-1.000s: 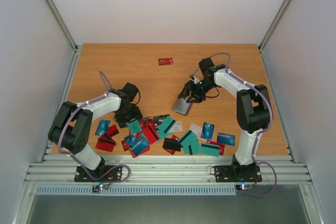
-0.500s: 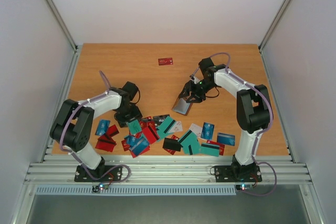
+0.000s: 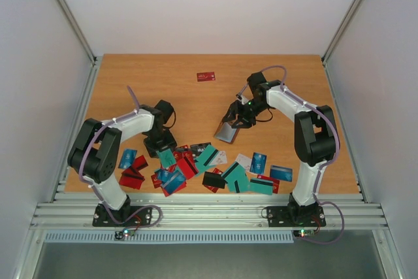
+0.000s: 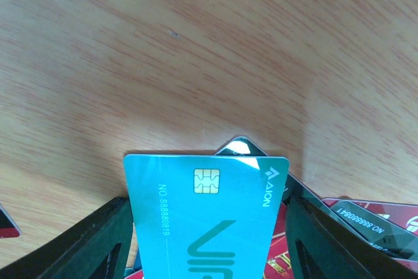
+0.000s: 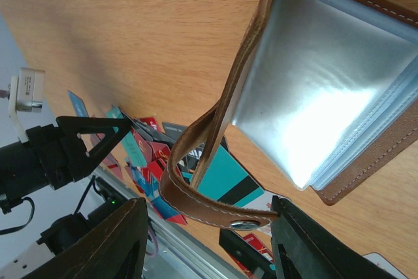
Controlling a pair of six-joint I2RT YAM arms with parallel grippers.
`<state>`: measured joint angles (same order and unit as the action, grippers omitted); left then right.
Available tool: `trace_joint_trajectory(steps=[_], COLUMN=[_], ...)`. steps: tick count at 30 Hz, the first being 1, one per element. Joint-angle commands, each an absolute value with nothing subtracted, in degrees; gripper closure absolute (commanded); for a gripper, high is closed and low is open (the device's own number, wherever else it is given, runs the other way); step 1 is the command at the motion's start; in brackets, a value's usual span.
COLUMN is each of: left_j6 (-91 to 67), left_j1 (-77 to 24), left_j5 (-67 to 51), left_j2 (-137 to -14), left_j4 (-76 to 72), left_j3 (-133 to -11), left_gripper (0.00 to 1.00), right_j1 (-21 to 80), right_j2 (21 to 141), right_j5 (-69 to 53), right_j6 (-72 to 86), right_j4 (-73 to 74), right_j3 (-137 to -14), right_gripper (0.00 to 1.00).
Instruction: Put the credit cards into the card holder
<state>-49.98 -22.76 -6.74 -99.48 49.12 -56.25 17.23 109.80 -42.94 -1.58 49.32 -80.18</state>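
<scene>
The credit cards [image 3: 208, 155] lie scattered across the lower middle of the overhead frame. At their left end the left gripper [image 3: 162, 143] straddles a teal card [image 4: 206, 217], jaws wide; whether it truly grips, I cannot tell. Centre-right, the right gripper [image 3: 237, 119] is part open around the flap of the brown card holder [image 3: 227, 132], tilted with its sleeves gaping, seemingly ready to receive a card.

The teal credit card [image 4: 206, 220] at six o'clock in the left wrist view reads "AION" beside a triangular logo, then "NO 8888" with further digits I cannot make out, and large letters starting "Vi". At four o'clock, a dark credit card [image 4: 367, 217] shows "NO 8888", the rest unclear.
</scene>
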Motion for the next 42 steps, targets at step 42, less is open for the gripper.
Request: trace_joint_trajectory(steps=[42], left_j6=[-45.11], left_j1=[-22.02], left_j5=[-1.76], left_j2=[-88.12], left_j4=[46.62], left_j3=[-53.97], left_gripper=[0.45], right_j1=[16.26], right_j2=[99.63], right_j5=[-40.49], right_j6=[-4.74], right_j4=[54.43], right_j3=[-81.11], right_gripper=[0.47])
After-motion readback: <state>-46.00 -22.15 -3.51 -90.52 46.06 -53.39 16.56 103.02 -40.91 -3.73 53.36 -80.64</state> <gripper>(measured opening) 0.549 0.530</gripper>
